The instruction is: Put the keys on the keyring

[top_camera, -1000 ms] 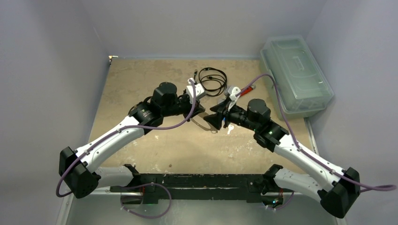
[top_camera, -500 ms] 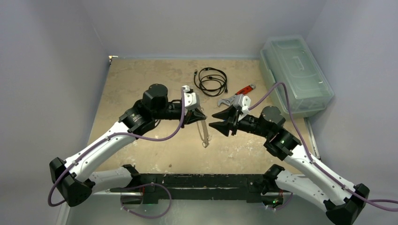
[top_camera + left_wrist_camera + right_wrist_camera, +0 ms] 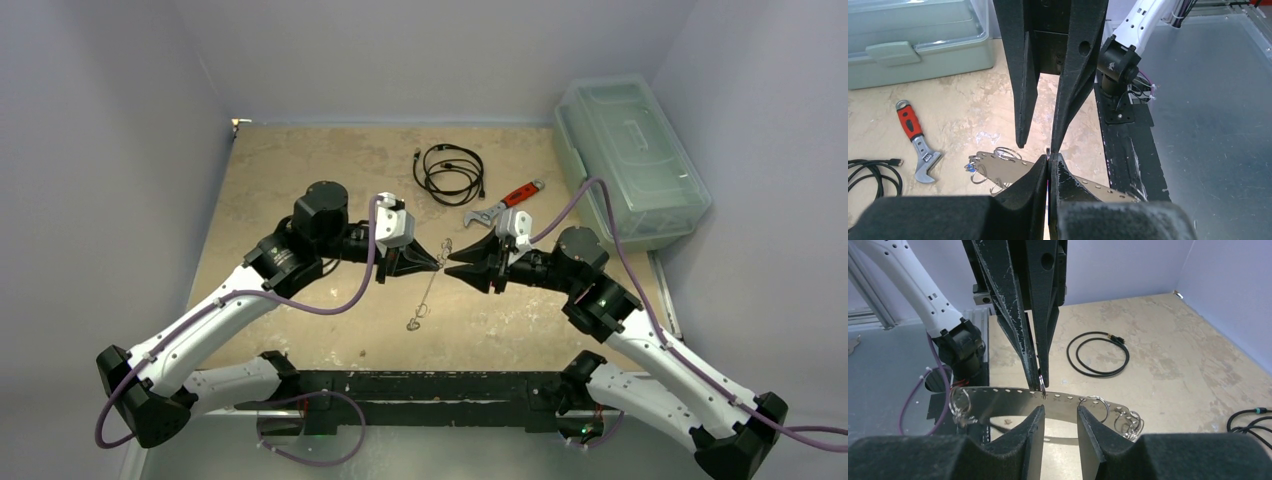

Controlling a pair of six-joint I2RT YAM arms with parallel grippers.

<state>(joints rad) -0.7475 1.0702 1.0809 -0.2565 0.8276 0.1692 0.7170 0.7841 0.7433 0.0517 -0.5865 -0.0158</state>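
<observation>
My left gripper [image 3: 437, 262] is shut on the keyring [image 3: 428, 290], pinching a small split ring on its rim, and holds it in the air. The keyring is a flat silvery band with punched holes and several small split rings [image 3: 998, 396] [image 3: 1003, 170]. A blue key [image 3: 969, 167] hangs at its far end. A small silver piece [image 3: 962, 416] hangs at its near end; I cannot tell if it is the silver key. My right gripper [image 3: 453, 262] is open, tip to tip with the left. Its fingertips [image 3: 1039, 416] sit just short of the band, apart from it.
A red-handled wrench [image 3: 505, 203] [image 3: 915, 145] and a coiled black cable [image 3: 450, 172] [image 3: 1098, 354] lie behind the grippers. A clear lidded bin [image 3: 630, 160] stands at the back right. A black rail [image 3: 420, 385] runs along the near edge.
The left gripper rose and turned, so the keyring it holds now hangs slanting down to the near left. The right gripper closed partway and now points at the left's tips.
</observation>
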